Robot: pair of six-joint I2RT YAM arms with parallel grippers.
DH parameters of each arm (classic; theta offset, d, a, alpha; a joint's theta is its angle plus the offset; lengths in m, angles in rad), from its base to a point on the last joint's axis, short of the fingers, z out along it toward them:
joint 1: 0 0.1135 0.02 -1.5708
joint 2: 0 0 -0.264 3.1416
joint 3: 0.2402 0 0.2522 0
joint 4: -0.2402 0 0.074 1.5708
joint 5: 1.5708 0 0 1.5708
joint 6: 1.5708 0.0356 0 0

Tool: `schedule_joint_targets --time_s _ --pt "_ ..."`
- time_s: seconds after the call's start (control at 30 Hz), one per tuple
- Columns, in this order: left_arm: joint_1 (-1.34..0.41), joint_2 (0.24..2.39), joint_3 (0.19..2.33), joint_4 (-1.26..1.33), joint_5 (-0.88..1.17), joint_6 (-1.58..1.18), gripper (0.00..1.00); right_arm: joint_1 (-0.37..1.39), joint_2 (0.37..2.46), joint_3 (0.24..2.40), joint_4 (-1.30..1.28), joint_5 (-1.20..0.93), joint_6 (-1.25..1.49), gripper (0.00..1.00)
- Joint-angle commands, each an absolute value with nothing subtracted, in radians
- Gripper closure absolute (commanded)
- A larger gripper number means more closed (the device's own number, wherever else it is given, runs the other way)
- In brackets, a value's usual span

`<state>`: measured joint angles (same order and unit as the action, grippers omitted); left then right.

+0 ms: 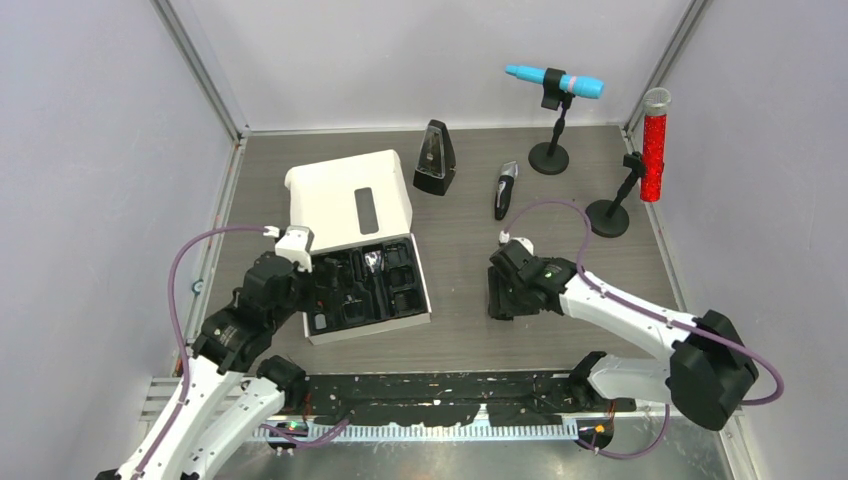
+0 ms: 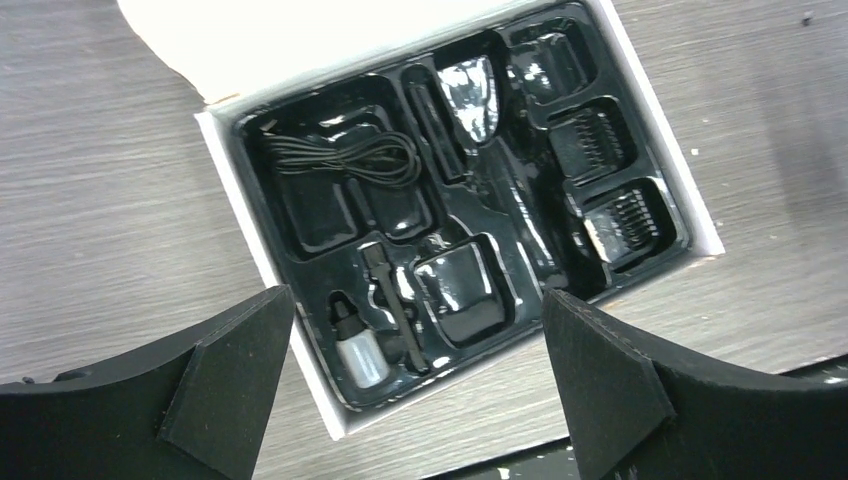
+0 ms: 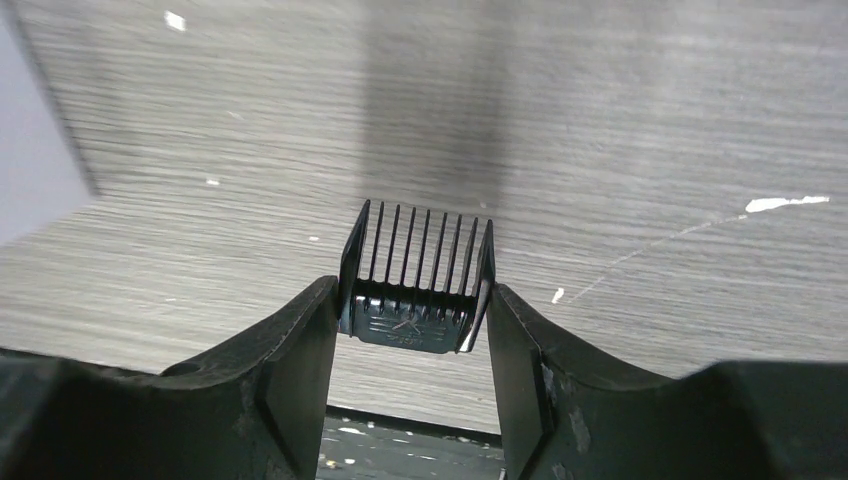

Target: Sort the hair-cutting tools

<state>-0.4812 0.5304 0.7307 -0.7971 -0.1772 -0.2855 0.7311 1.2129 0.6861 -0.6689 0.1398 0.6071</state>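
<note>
On the right half of the grey wood-grain desk (image 1: pixel 460 330), near its front edge, the right arm's jaws are closed on a small black comb guard (image 3: pixel 410 320). One black finger (image 3: pixel 290 380) presses each side of it. Its broad axis spans the gap between them, and its row of teeth points straight out ahead of the fingers, away from the wrist. From where I stand I cannot tell whether it rests on the desk or sits just clear of it. The slim black-and-silver electric clipper (image 1: pixel 505 190) lies flat on the desk farther back, well apart from those jaws. Its long axis runs near to far, with the silver head at the far end leaning a little to the right. To the left sits an open white cardboard box (image 1: pixel 370 328) with its lid (image 1: pixel 335 200) folded back on the far side. It holds a glossy black moulded tray (image 2: pixel 520 220). A coiled black cable (image 2: pixel 340 155) lies in the tray's far-left pocket and a tiny bottle (image 2: pixel 360 350) lies in a pocket at its near-left edge. Two more black comb guards (image 2: pixel 630 215) sit one behind the other along its right side. The left arm's jaws hang over the near-left corner of the box, spread wide and holding nothing, with a finger (image 2: pixel 235 380) to either side of the tray. Behind the clipper stand a black pyramid-shaped metronome (image 1: pixel 435 158), a blue microphone (image 1: pixel 555 80) and, far right, a red microphone (image 1: pixel 655 150).
</note>
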Motion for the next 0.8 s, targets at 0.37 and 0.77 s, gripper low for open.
schedule_joint_targets --time_s 0.37,0.77 --pt "-0.679 0.62 0.664 -0.443 -0.048 -0.64 0.04 0.752 1.064 0.845 -0.405 0.023 0.916 0.52" --pt "-1.022 0.741 0.637 -0.158 -0.433 -0.724 0.12 0.86 1.005 0.812 -0.194 0.105 1.243 0.52"
